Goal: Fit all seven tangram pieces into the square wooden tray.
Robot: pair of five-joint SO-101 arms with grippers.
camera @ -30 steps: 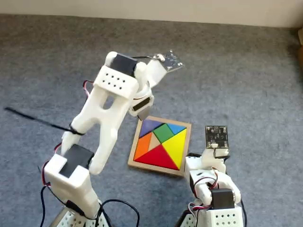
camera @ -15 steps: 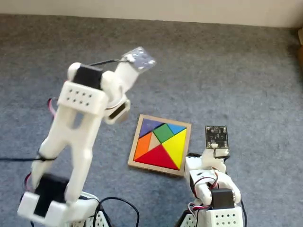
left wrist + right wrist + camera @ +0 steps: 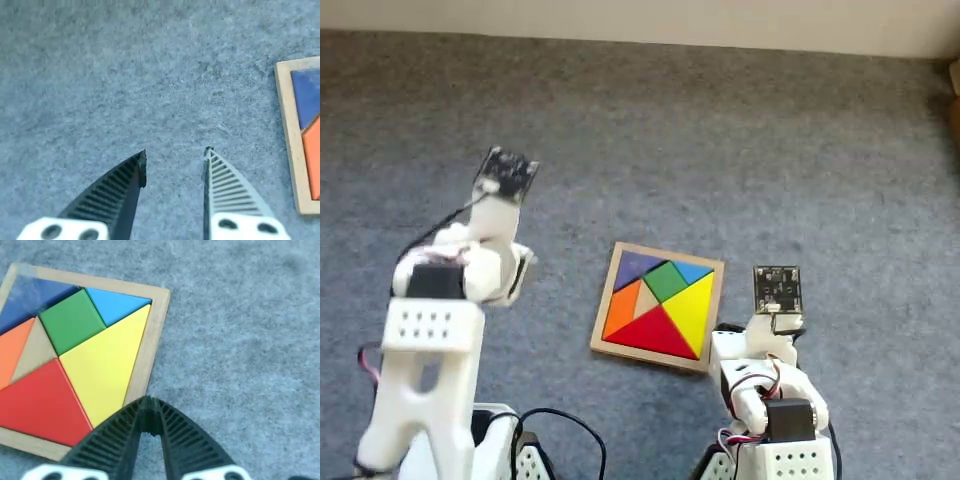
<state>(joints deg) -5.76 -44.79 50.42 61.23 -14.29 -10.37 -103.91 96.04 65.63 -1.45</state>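
Swung left away from the tray [image 3: 670,256], the left fingers [image 3: 227,185] hang open and empty over the grey surface [image 3: 820,150], while the right fingers [image 3: 175,435] rest closed, empty, just beside the tray's rim.

wooden tray [image 3: 153,325] cut by frame edge, one corner hidden behind right end effector [image 3: 149,402]

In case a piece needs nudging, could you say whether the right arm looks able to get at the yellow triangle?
Probably yes: the right gripper sits at the edge of the wooden tray beside the yellow triangle, with nothing between them.
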